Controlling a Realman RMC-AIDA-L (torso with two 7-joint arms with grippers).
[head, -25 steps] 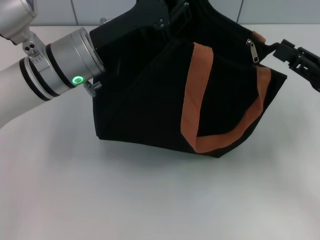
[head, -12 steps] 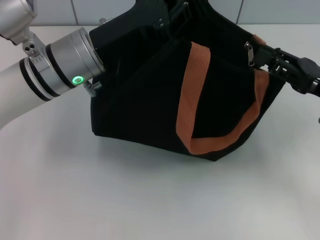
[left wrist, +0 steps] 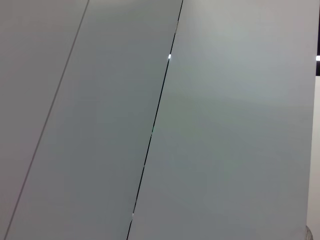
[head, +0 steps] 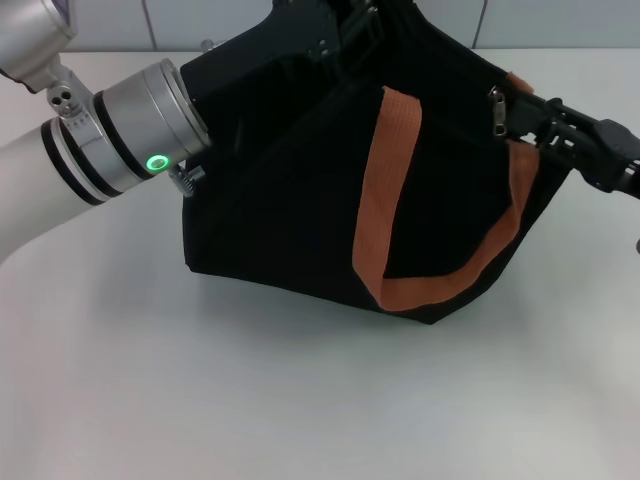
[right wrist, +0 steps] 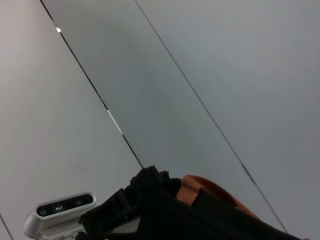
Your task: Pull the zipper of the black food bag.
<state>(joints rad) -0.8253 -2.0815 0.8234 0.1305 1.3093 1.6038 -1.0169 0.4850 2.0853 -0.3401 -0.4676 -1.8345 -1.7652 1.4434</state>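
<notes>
White desk (head: 300,400) carries the black food bag (head: 290,200), slumped at centre with 1 orange strap looping down its near face. At its far right upper edge hangs the zipper (head: 497,108), with the right claw (head: 522,110) just beside it, seemingly lined up to pinch; whether it grips yet I cannot tell. Farther left, the left claw is out of view past the top edge of the picture, probably bracing the bag.

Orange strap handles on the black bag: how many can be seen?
2. One orange strap loops across the front face of the black food bag; a second strap peeks out at the top corner by the right gripper. More of it may be hidden.
</notes>
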